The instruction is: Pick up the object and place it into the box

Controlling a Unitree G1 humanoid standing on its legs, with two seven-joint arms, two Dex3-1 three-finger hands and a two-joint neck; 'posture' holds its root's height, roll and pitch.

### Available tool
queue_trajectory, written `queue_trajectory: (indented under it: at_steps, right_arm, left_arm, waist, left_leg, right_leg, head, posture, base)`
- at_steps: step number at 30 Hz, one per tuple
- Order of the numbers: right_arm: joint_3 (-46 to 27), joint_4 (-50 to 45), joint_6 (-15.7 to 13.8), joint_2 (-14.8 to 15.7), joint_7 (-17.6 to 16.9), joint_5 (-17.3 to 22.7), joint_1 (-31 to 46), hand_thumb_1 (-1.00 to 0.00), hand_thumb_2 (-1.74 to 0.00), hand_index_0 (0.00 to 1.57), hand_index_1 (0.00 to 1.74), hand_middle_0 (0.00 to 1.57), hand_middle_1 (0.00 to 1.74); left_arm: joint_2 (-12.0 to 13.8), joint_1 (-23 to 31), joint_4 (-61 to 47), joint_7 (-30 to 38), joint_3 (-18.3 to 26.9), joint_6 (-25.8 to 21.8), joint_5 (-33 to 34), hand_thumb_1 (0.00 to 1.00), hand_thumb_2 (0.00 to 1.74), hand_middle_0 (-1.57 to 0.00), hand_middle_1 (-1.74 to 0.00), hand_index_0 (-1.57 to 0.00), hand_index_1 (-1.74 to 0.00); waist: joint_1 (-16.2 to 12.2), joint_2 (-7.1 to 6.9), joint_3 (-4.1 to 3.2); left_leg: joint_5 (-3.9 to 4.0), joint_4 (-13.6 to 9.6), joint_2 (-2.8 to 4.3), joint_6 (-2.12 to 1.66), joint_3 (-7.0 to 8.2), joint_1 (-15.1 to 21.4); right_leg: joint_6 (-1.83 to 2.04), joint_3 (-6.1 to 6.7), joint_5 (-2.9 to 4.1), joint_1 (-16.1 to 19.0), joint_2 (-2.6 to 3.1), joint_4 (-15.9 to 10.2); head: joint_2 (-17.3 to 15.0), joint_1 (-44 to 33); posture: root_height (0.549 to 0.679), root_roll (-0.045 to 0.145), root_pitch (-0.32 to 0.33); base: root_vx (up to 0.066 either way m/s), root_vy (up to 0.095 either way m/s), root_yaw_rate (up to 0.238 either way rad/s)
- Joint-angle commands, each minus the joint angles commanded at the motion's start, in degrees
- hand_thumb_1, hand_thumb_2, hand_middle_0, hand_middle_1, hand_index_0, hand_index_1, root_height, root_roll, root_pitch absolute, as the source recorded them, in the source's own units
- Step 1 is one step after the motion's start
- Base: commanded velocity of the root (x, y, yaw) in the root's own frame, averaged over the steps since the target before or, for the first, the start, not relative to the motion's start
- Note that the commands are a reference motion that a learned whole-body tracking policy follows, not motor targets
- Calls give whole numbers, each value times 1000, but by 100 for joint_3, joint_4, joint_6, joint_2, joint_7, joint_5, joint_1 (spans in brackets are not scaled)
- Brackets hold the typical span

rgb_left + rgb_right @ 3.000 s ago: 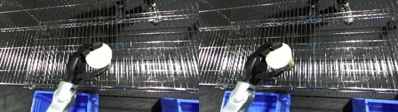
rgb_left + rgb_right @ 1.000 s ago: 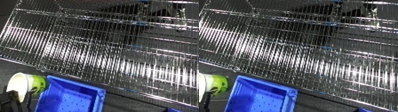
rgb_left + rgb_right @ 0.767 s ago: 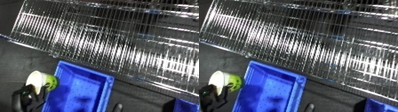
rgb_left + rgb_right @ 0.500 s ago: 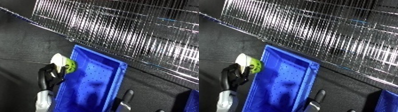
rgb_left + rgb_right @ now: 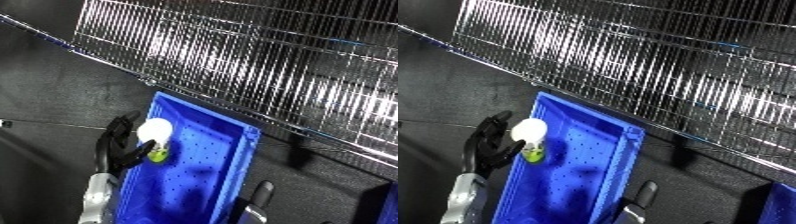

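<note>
The left hand (image 5: 120,145), fingers opened away from the white-and-green object (image 5: 154,134), is releasing it over the blue bin's (image 5: 238,165) left side, to drop it inside.

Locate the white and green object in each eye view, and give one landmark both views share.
Left eye view: the white and green object sits left of centre, leaving the opened left hand over the blue bin's left side.
Right eye view: same object, shifted further left.
Shared landmark: the wire shelf above the bin.

Storeroom or lab: chrome wire shelving (image 5: 266,75), blue plastic bin (image 5: 218,165) on dark floor (image 5: 53,90).
</note>
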Motion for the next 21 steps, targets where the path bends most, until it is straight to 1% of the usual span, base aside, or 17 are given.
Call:
queue_trajectory:
  at_steps: [6, 11, 14, 15, 16, 18, 19, 20, 21]
  right_arm:
    - [1, -44, 17, 20, -25, -12, -13, 0, 0, 0, 0, 0, 0]
    - [-2, -80, 19, 33, -44, -25, -27, 0, 0, 0, 0, 0, 0]
    - [0, -121, 7, 28, -53, -45, -44, 0, 0, 0, 0, 0, 0]
    - [5, -169, 9, 15, -86, -68, -67, 0, 0, 0, 0, 0, 0]
    - [5, -169, 9, 15, -86, -68, -67, 0, 0, 0, 0, 0, 0]
    - [9, -220, 23, -2, -139, -107, -104, 0, 0, 0, 0, 0, 0]
    - [12, -267, 45, -19, -201, -146, -158, 0, 0, 0, 0, 0, 0]
    - [12, -267, 45, -19, -201, -146, -158, 0, 0, 0, 0, 0, 0]
    - [11, -286, 61, -36, -233, -165, -194, 0, 0, 0, 0, 0, 0]
  left_arm:
    - [-26, -14, 74, -118, -29, 85, -30, 0, 0, 0, 0, 0, 0]
    - [-60, -5, 70, -245, -108, 170, 50, 0, 0, 0, 0, 0, 0]
    - [-105, 11, 29, -437, -223, 311, -23, 0, 0, 0, 0, 0, 0]
    - [-146, 25, -7, -575, -312, 417, -96, 0, 0, 0, 0, 0, 0]
    - [-146, 25, -7, -575, -312, 417, -96, 0, 0, 0, 0, 0, 0]
    - [-204, 41, -50, -693, -401, 494, -160, 0, 0, 0, 0, 0, 0]
    - [-271, 51, -105, -787, -489, 550, -204, 0, 0, 0, 0, 0, 0]
    - [-271, 51, -105, -787, -489, 550, -204, 0, 0, 0, 0, 0, 0]
    - [-307, 54, -137, -837, -538, 586, -227, 0, 0, 0, 0, 0, 0]
  waist:
    - [-21, 6, 0]
    - [-44, 20, 0]
    - [-72, 48, 0]
    - [-98, 78, 0]
    - [-98, 78, 0]
    - [-126, 118, 0]
    - [-153, 163, 0]
    - [-153, 163, 0]
    - [-167, 191, 0]
  left_leg:
    - [-12, -13, -11, 1, 9, 16]
    - [-36, 8, -14, 14, 28, 28]
    - [-65, 60, -14, 28, 52, 22]
    - [-83, 96, -14, 33, 72, 21]
    - [-83, 96, -14, 33, 72, 21]
    - [-94, 125, -14, 33, 96, 17]
    - [-100, 154, -11, 32, 123, 7]
    - [-100, 154, -11, 32, 123, 7]
    - [-105, 174, -8, 32, 139, -3]
  right_leg:
    - [21, 6, 35, 12, 2, -65]
    - [40, 4, 60, 25, -3, -89]
    - [60, 10, 88, 21, -10, -93]
    - [72, 24, 112, 14, -12, -102]
    - [72, 24, 112, 14, -12, -102]
    - [78, 43, 137, -1, -12, -114]
    - [83, 63, 168, -23, -11, -124]
    - [83, 63, 168, -23, -11, -124]
    - [86, 76, 184, -42, -9, -124]
  head:
    - [97, 165]
    - [128, 366]
    - [130, 674]
    - [157, 869]
    - [157, 869]
    - [200, 1205]
    - [246, 1513]
    - [246, 1513]
    - [267, 1667]
  posture:
    - [647, 30, 53]
    - [648, 28, 52]
    - [648, 27, 51]
    - [648, 26, 50]
    - [648, 26, 50]
    - [648, 27, 50]
    - [648, 28, 50]
    - [648, 28, 50]
    - [648, 28, 50]
  base:
    - [-5, -15, -33]
    - [0, -25, -59]
    - [-10, -19, -113]
    - [-18, -4, -127]
    - [-18, -4, -127]
    - [-20, 1, -129]
    - [-26, 3, -136]
    - [-26, 3, -136]
    - [-29, 6, -139]
